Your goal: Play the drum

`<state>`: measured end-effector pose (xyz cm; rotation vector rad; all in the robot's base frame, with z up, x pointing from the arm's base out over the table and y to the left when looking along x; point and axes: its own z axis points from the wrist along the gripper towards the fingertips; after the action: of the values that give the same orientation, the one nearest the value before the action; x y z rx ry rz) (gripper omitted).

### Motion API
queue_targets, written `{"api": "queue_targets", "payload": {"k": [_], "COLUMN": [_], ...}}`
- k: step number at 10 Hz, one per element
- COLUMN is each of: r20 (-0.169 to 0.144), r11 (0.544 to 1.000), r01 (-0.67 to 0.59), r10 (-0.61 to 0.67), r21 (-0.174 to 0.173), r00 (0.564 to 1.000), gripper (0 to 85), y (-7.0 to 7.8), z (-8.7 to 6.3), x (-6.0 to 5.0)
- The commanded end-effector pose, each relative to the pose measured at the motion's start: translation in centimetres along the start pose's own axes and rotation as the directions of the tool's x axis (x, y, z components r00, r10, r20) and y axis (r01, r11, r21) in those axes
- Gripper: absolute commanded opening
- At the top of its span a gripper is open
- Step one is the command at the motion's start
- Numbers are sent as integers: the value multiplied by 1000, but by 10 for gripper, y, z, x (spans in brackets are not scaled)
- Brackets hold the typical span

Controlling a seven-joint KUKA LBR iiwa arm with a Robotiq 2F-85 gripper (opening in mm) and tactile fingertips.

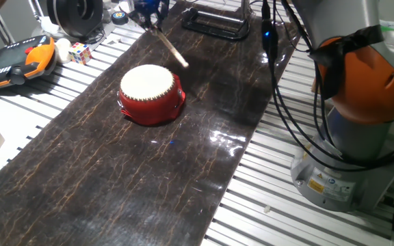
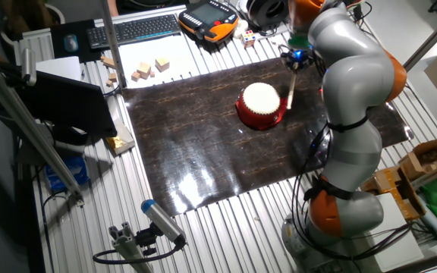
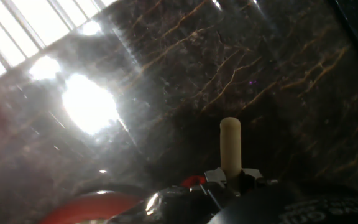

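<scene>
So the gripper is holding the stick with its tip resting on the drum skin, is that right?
Not quite. The gripper does hold the stick, but its tip hangs in the air beside the drum, not on the skin. One fixed view shows the gap between tip and drum.

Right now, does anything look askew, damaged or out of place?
Nothing stands out. The drum sits upright and intact on the dark mat, and the gripper holds the stick beside it, clear of the skin.

We can read no text; the sticker [image 1: 318, 183] on the robot base [image 1: 334, 174] seems too small.
</scene>
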<state>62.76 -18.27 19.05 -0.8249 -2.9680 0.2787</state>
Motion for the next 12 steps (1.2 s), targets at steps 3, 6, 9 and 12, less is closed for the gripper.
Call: {"api": "queue_targets", "payload": {"k": [3, 6, 9, 12], "r20": [45, 50, 47, 42], "r11": [960, 958, 952, 950], "r01": [280, 286, 300, 303], "r10": [-279, -284, -297, -301], "r21": [-16, -36, -66, -70], "r00": [959, 958, 954, 953], "gripper": [210, 210, 207, 203], "y": [-3, 0, 2, 6], "z": [11, 23, 41, 52], "x": [-3, -9, -16, -18]}}
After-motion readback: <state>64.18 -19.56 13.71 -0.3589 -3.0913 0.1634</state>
